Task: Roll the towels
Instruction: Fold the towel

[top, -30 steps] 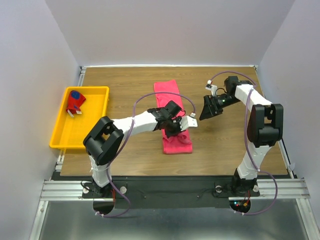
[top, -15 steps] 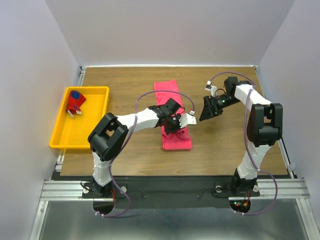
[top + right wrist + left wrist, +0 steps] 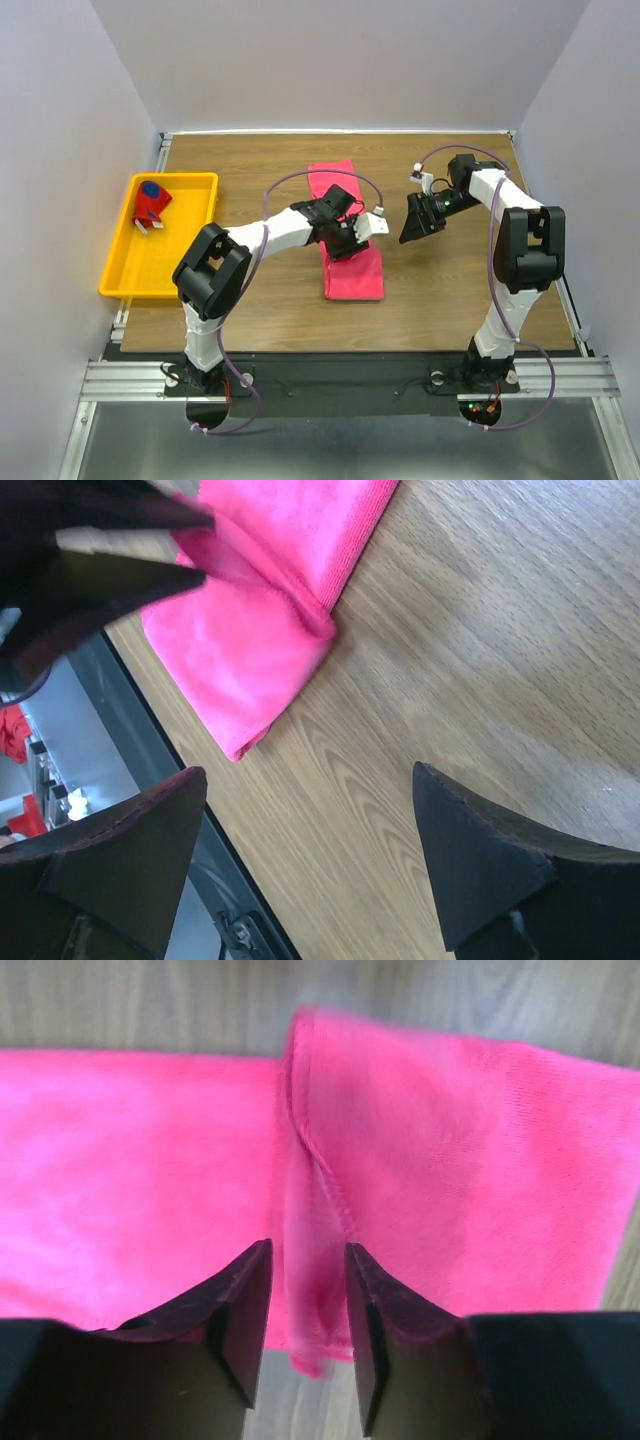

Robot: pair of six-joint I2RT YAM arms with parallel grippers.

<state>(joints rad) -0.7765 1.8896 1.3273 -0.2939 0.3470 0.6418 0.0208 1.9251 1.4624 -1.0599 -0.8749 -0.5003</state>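
Note:
The plain pink-red towel [image 3: 352, 278] lies as a long strip on the middle of the table. My left gripper [image 3: 352, 238] is over its middle. In the left wrist view the gripper [image 3: 305, 1350] has its jaws narrowly apart, releasing a raised ridge of the pink towel [image 3: 450, 1160]. My right gripper [image 3: 415, 222] hovers open to the right of the towel, holding nothing. The right wrist view shows the right gripper [image 3: 308, 775] over bare wood, with the pink towel [image 3: 250, 650] to its upper left. The patterned red and navy towel [image 3: 151, 204] sits bundled in the yellow tray [image 3: 130, 270].
The yellow tray stands at the table's left edge. The left arm's dark wrist [image 3: 90, 570] reaches over the towel in the right wrist view. White walls enclose the table on three sides. A metal rail [image 3: 330, 380] runs along the near edge.
My left gripper has moved slightly, still over the towel's middle. The near end, bunched before, now lies flatter. The right arm has barely moved.

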